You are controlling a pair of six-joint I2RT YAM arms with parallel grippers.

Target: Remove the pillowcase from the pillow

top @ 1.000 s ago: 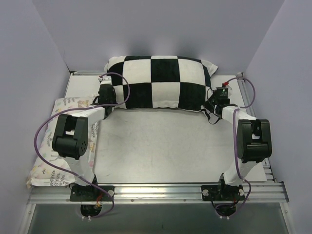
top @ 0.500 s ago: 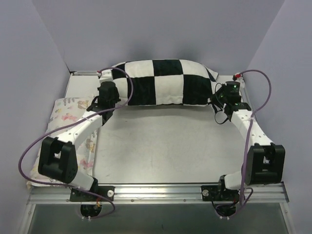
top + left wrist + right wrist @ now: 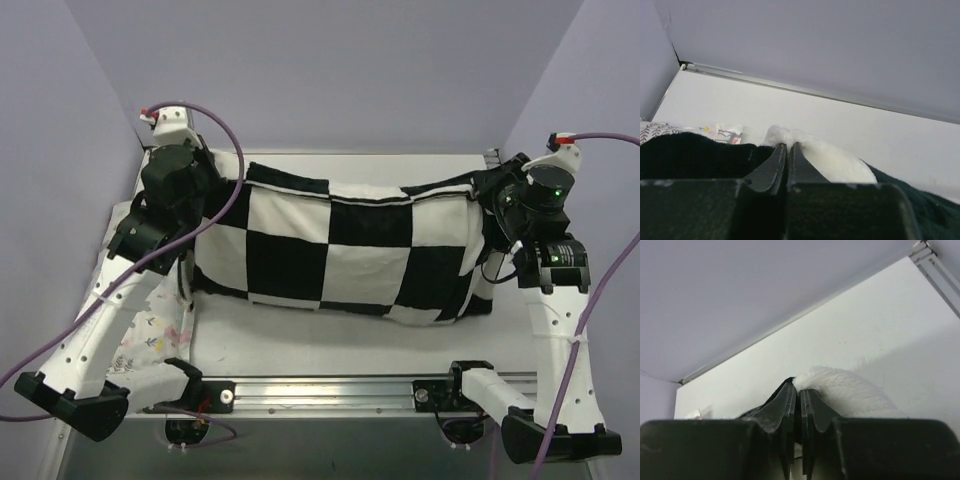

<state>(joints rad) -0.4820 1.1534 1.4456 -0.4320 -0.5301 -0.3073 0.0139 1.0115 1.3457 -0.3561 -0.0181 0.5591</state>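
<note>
Left arm (image 3: 95, 325), right arm (image 3: 562, 340): white moulded links dotted with small dark screw holes; black blocky joint housings.
Cables (image 3: 228, 128): purple, one looping off each arm.
Connectors (image 3: 150, 113): white, red-tipped, at each wrist's 12 o'clock end.
Green light (image 3: 556, 187): on the right wrist housing.
Fingers (image 3: 771, 167): black, tapered, smooth.
Bases (image 3: 187, 395): black plates with silver bolts, at 6 o'clock.
</note>
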